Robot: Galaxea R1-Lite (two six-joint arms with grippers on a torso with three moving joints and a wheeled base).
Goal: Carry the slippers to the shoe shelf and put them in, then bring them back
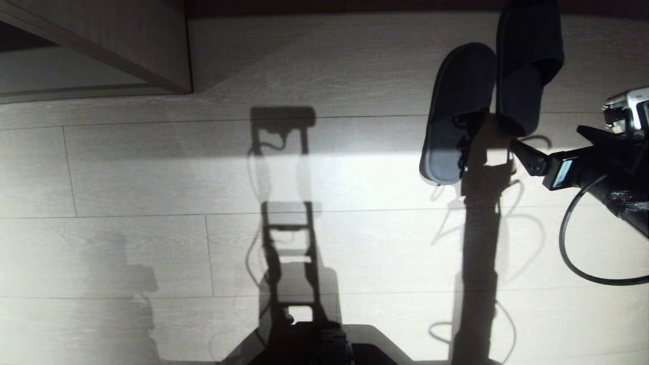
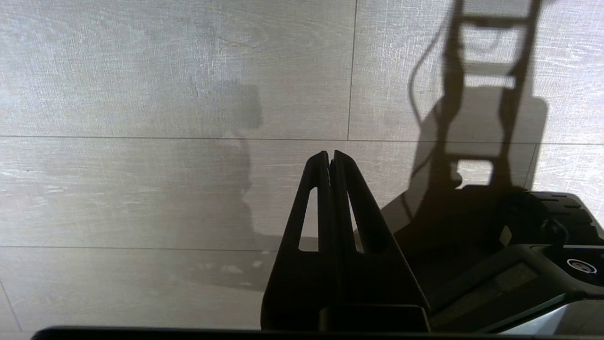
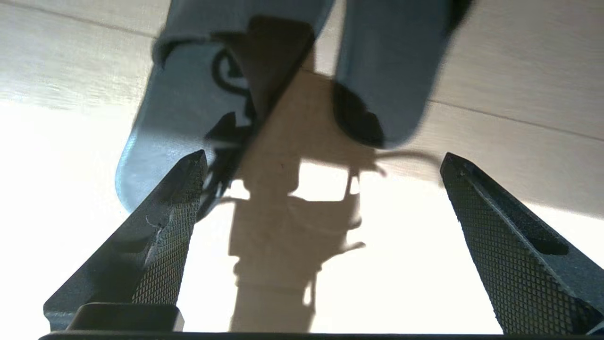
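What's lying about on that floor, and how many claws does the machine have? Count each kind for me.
Slippers: 2, dark grey-blue, side by side on the floor, one and the other.
Grippers: 2, the right gripper open just short of the slippers, the left gripper shut above bare floor.
Pale wood furniture: 1, at the far left.
Total: 5.

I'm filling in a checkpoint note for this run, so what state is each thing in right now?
slippers: both on the floor side by side, soles down, not held.
right gripper: open, empty, near the slippers' heel ends, apart from them.
left gripper: shut, empty, parked above bare floor.
pale wood furniture: at the upper left corner, nothing visible in it.
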